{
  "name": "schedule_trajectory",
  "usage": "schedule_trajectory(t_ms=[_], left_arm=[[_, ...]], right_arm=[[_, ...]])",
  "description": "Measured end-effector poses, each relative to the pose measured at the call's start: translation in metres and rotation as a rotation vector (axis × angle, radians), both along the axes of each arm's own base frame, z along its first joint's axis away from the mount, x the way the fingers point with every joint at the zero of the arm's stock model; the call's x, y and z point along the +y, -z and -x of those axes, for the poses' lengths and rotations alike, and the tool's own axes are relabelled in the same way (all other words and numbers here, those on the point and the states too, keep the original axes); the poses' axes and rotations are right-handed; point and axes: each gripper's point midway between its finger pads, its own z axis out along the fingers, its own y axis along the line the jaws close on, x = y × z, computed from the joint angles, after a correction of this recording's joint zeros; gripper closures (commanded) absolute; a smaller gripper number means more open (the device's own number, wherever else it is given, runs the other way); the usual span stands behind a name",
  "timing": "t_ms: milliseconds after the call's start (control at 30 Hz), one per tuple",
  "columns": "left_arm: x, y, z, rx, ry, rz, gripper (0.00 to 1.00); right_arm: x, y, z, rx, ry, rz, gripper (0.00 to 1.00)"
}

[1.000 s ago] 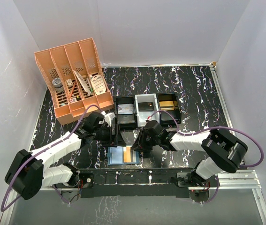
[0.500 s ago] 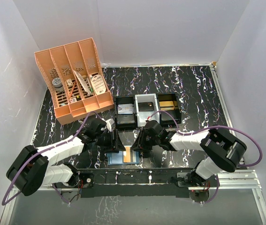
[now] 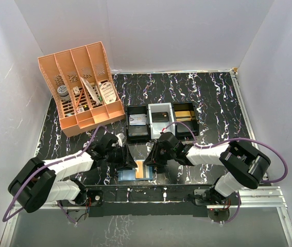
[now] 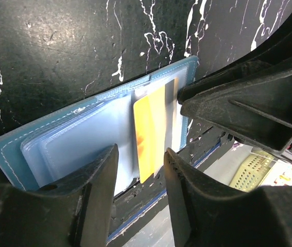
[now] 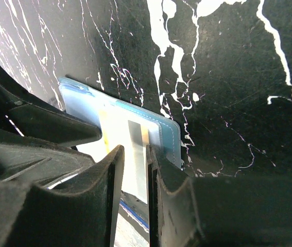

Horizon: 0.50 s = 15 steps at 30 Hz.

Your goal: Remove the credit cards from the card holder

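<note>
Left pincer [image 4: 139, 152] astride orange credit card [image 4: 150, 123]; card holder [image 4: 68, 141] pockets wrist-view only.

A blue card holder [image 5: 165, 131] lies open on the black desk [image 5: 228, 77], which has white streaks. A pale credit card [image 5: 135, 136] with a grey stripe and a bit of yellow sticks out of it. The right gripper [image 5: 137, 154] has its jaws close together, with a thin gap over the card. The left gripper [image 5: 97, 148] reaches in from the left, its tips right by the card.
</note>
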Motion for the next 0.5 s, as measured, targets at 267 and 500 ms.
schedule_trajectory(t_ms=[267,500], left_arm=[[0.0015,0.002,0.0022,0.02,-0.053,0.022,0.7],[0.0025,-0.0064,0.0,-0.015,-0.073,0.033,0.76]], right_arm=[[-0.0001,0.0001,0.0,0.001,0.001,0.0,0.78],[-0.0002,0.0002,0.0,0.001,0.001,0.001,0.78]])
